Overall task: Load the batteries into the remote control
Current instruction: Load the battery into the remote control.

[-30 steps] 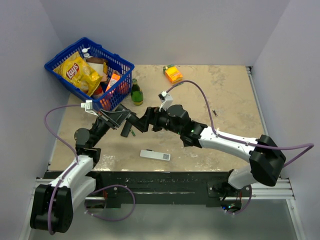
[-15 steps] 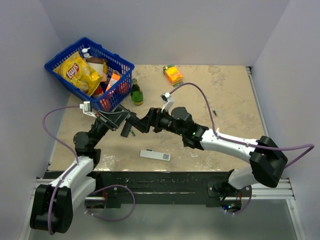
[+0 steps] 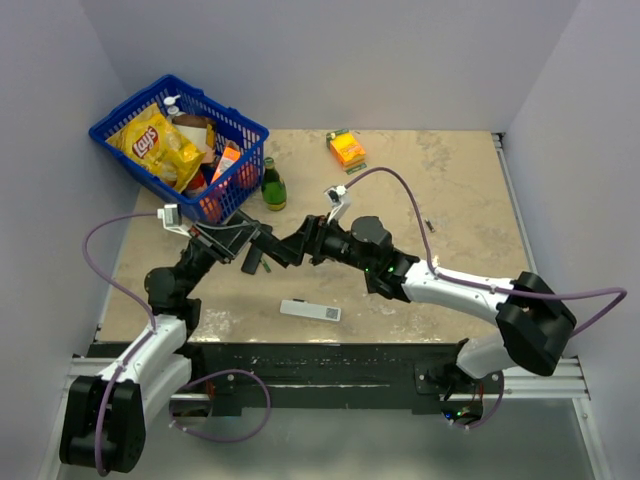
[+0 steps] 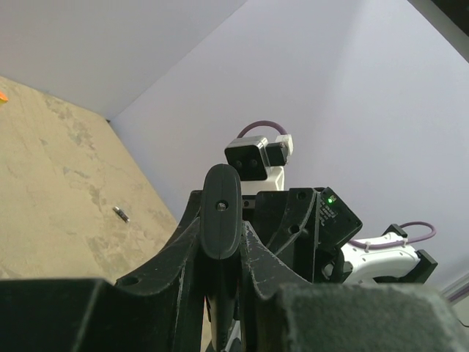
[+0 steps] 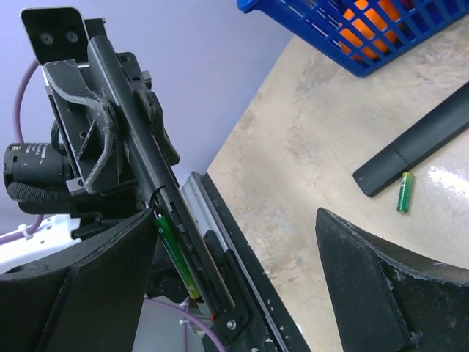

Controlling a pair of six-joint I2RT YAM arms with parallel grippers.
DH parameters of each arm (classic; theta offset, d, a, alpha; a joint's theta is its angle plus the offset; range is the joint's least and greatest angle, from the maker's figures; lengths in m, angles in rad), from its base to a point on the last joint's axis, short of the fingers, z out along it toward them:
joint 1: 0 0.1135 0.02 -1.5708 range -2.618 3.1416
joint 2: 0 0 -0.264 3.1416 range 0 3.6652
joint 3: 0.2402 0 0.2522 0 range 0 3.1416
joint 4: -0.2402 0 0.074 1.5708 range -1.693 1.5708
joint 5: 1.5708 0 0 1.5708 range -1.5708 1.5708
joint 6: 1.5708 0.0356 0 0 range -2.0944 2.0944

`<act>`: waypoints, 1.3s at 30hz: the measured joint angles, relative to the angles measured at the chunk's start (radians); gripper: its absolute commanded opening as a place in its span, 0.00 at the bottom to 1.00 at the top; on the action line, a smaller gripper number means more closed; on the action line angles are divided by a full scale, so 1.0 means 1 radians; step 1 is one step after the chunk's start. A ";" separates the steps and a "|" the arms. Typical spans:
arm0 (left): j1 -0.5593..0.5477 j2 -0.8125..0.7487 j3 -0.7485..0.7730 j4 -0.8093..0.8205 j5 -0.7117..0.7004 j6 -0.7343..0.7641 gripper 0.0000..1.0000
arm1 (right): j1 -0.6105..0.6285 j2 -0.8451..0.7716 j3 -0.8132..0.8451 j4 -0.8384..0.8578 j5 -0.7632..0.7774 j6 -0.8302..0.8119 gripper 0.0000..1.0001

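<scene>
Right wrist view: my left hand (image 5: 102, 125) clamps the stiff, light remote control (image 5: 146, 172), my right hand (image 5: 234, 286) gapes wide — the battery (image 5: 404, 192) at right looks slick, so I'd pinch it mid-length.

Remote control (image 4: 220, 209) between clamped fingers (image 4: 178, 248)

Blue basket (image 3: 228, 107) at far-left corner of tan table (image 3: 460, 190); inside it yellow Lay's bag (image 3: 158, 140) and orange carton (image 3: 226, 160), other contents unclear; green glass bottle (image 3: 272, 185) upright just beside basket's right corner; orange box (image 3: 346, 148) further right of basket, near back edge; flat white remote (image 3: 310, 311) well in front of basket, near front edge; tiny dark object (image 3: 428, 226) far right of basket, unidentifiable.
</scene>
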 measured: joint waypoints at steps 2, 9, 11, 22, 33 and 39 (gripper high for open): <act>0.000 -0.003 0.000 0.004 0.000 -0.002 0.00 | 0.000 0.007 0.000 0.017 -0.013 -0.002 0.88; 0.000 -0.001 0.000 0.018 0.005 -0.012 0.00 | -0.004 0.024 -0.002 0.064 -0.057 -0.025 0.88; 0.000 0.003 0.000 0.024 0.008 -0.016 0.00 | -0.003 0.024 -0.002 0.066 -0.059 -0.037 0.88; 0.002 0.027 0.018 0.022 0.029 -0.016 0.00 | 0.003 0.070 0.000 0.090 -0.114 -0.047 0.89; 0.002 0.026 0.039 -0.022 0.026 0.023 0.00 | 0.017 0.078 0.045 -0.041 -0.119 -0.118 0.91; 0.002 0.042 0.038 -0.050 0.018 0.051 0.00 | 0.016 0.078 0.091 -0.155 -0.083 -0.173 0.94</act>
